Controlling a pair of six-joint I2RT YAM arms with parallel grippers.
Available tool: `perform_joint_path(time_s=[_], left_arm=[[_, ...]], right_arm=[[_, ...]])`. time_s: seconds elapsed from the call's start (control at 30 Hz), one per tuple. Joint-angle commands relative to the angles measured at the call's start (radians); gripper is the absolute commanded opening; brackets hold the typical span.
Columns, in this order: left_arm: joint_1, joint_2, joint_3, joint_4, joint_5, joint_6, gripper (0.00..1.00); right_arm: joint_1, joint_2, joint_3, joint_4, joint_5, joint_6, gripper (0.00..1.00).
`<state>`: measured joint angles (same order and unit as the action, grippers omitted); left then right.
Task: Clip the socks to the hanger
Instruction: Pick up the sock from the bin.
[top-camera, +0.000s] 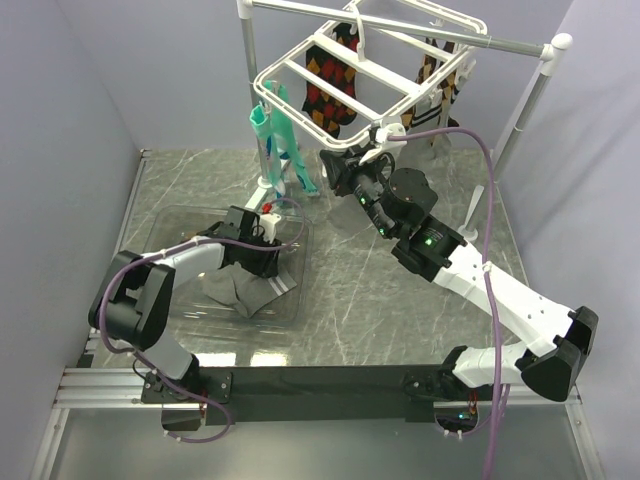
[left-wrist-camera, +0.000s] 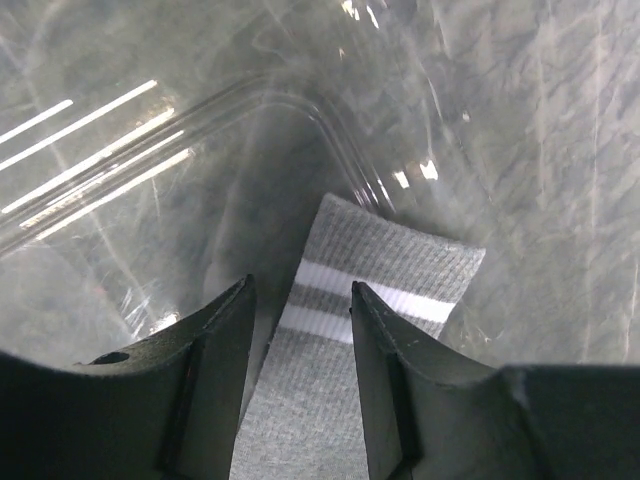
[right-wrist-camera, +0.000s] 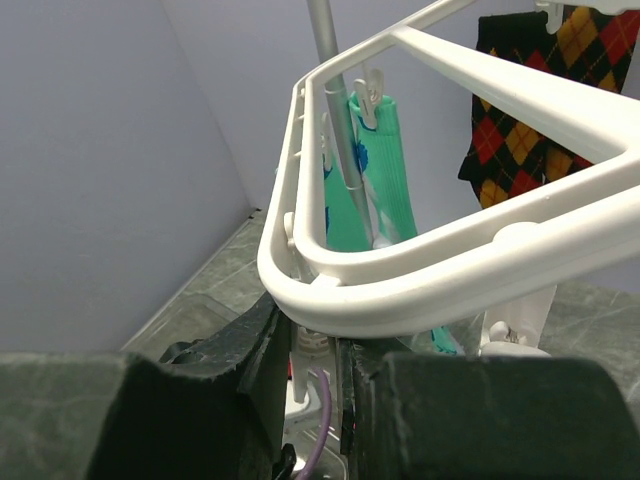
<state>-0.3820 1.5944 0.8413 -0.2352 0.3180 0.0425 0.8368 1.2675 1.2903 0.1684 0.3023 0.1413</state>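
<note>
At nine o'clock on the counter (top-camera: 360, 300), inside a clear tub (top-camera: 170, 225), the left fingers (left-wrist-camera: 225, 370) stood spread on either side of the grey sock (left-wrist-camera: 380, 290), probably ready to pinch its cuff. Toward twelve o'clock, the right fingers (right-wrist-camera: 255, 360) pinched the hanger (right-wrist-camera: 400, 290) at its rim, seemingly to steady it for clipping.

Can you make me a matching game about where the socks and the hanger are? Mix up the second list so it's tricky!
Things:
1. grey sock
2. teal socks
3. argyle socks
4. hanger

Places:
A. hooked over the metal rail
B. lying in the clear bin, between the fingers of the left gripper
C. clipped at the hanger's left end in the top view
D. clipped further right along the hanger

Pairs: 1-B, 2-C, 3-D, 4-A
</note>
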Motion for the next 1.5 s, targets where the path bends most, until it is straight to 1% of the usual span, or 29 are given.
perform_joint_path(time_s=[0.0,0.23,0.47,0.6,0.8,1.0,1.1,1.13,1.2,1.23,1.27,1.33,1.4,1.43,1.47], left_arm=[[0.002,0.012,0.012,0.005,0.040,0.039,0.49],[0.002,0.068,0.044,-0.021,0.039,0.045,0.47],[-0.001,0.065,0.041,-0.024,0.041,0.062,0.45],[-0.021,0.082,0.048,-0.044,0.038,0.085,0.42],[-0.041,0.072,0.042,-0.053,0.056,0.111,0.43],[-0.070,0.116,0.059,-0.081,0.003,0.126,0.43],[-0.078,0.157,0.081,-0.098,-0.013,0.125,0.34],[-0.078,0.173,0.088,-0.101,-0.013,0.126,0.29],[-0.078,0.186,0.094,-0.104,-0.026,0.120,0.22],[-0.078,0.190,0.097,-0.105,-0.028,0.116,0.15],[-0.078,0.188,0.096,-0.099,-0.030,0.115,0.11],[-0.078,0.179,0.090,-0.090,-0.025,0.112,0.05],[-0.075,0.155,0.082,-0.070,-0.023,0.100,0.03],[-0.074,0.142,0.079,-0.062,-0.039,0.093,0.01],[-0.061,0.130,0.078,-0.053,-0.051,0.073,0.01]], right_arm=[[-0.002,-0.026,0.026,-0.044,0.012,-0.017,0.00],[-0.002,-0.039,0.024,-0.052,0.032,-0.028,0.00],[-0.001,-0.031,0.032,-0.061,0.035,-0.026,0.00],[-0.002,-0.030,0.038,-0.067,0.037,-0.026,0.00],[-0.002,-0.025,0.047,-0.073,0.040,-0.031,0.00],[-0.001,-0.022,0.052,-0.081,0.038,-0.026,0.00],[-0.002,-0.025,0.052,-0.084,0.037,-0.026,0.00],[-0.002,-0.028,0.052,-0.084,0.037,-0.028,0.00],[-0.002,-0.028,0.052,-0.084,0.040,-0.032,0.00],[-0.002,-0.026,0.052,-0.084,0.041,-0.032,0.00],[-0.002,-0.025,0.055,-0.084,0.043,-0.032,0.00],[-0.002,-0.023,0.055,-0.083,0.040,-0.035,0.00],[-0.002,-0.014,0.061,-0.087,0.040,-0.032,0.00],[-0.002,-0.011,0.066,-0.092,0.040,-0.028,0.00],[-0.002,-0.005,0.072,-0.098,0.038,-0.022,0.00]])
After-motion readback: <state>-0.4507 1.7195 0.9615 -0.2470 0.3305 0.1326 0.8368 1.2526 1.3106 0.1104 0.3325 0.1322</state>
